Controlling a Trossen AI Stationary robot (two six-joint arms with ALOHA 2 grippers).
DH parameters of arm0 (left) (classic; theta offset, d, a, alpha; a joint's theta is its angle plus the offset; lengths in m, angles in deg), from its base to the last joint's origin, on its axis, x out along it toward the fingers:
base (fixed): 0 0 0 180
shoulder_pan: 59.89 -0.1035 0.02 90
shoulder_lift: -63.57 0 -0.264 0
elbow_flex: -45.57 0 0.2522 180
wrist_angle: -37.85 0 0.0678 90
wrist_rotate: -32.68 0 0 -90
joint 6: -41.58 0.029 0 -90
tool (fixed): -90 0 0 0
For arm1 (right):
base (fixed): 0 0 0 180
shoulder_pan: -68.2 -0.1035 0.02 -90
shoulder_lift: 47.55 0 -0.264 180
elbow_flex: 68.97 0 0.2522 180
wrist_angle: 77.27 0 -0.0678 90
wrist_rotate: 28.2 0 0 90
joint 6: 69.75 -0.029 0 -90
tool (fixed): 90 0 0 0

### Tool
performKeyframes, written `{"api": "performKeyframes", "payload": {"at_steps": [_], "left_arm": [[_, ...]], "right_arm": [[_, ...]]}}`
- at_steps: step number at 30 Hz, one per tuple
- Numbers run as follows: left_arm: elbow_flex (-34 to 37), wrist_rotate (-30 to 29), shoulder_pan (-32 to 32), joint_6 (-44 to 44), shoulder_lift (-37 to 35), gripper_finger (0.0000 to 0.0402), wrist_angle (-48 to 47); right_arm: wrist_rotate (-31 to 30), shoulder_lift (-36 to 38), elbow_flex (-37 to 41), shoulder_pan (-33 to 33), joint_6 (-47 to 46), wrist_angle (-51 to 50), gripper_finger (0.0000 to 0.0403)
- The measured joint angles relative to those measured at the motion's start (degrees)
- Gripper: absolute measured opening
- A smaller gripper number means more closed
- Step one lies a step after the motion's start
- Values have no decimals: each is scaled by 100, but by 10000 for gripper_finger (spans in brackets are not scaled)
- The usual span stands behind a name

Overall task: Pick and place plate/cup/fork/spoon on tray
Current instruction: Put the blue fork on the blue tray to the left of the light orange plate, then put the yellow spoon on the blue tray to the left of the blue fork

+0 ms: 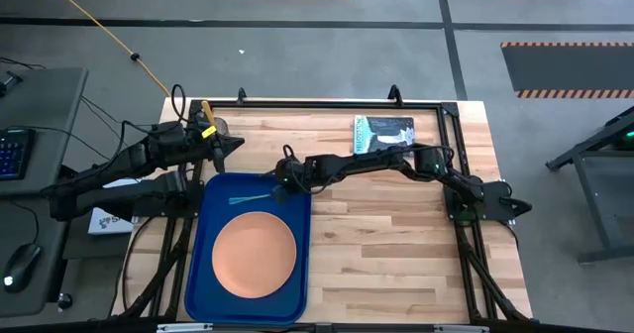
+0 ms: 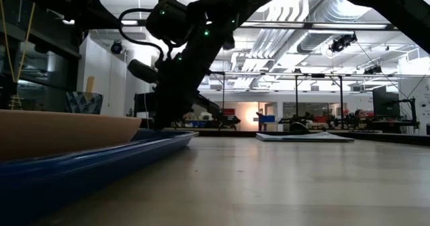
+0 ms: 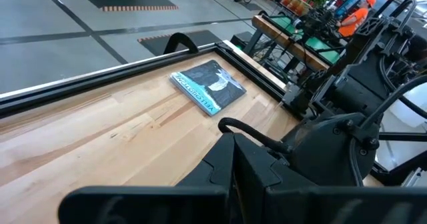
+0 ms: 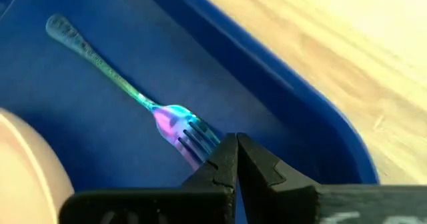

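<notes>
The blue tray [image 1: 203, 274] lies at the table's near left and carries the salmon plate [image 1: 255, 254]. The teal fork [image 4: 127, 91] lies flat on the tray's far part, beyond the plate. My right gripper [image 4: 235, 159] is shut, low over the tray's far right corner, with its tips at the fork's tine end. My left gripper [image 1: 236, 143] is shut and empty above the table's far left. The spoon's yellow handle [image 1: 208, 123] shows beside the left arm. In the low view the dark cup [image 2: 84, 103] stands beyond the plate; a tan handle rises from it. My right gripper's shut fingertips [image 4: 223, 159] point down at the fork's tines [image 4: 193, 139], which lie on the tray. I cannot tell whether they touch the tines.
A teal-covered book [image 1: 381, 132] lies at the table's far middle. A black frame rail [image 1: 327, 105] runs along the far edge. Bare wood spreads over the table's right half.
</notes>
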Motion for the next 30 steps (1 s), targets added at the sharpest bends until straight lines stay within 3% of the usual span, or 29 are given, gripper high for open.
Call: {"api": "performKeyframes", "payload": {"at_steps": [19, 24, 30], "left_arm": [[0, 0, 2, 2, 0, 0, -2], [0, 1, 1, 0, 0, 0, -2], [2, 0, 2, 7, 0, 0, 5]], "right_arm": [[155, 29, 0, -167, 258, 40, 0], [70, 582, -9, 46, 1050, -243, 0], [-374, 1481, 130, 150, 2420, -1738, 0]]}}
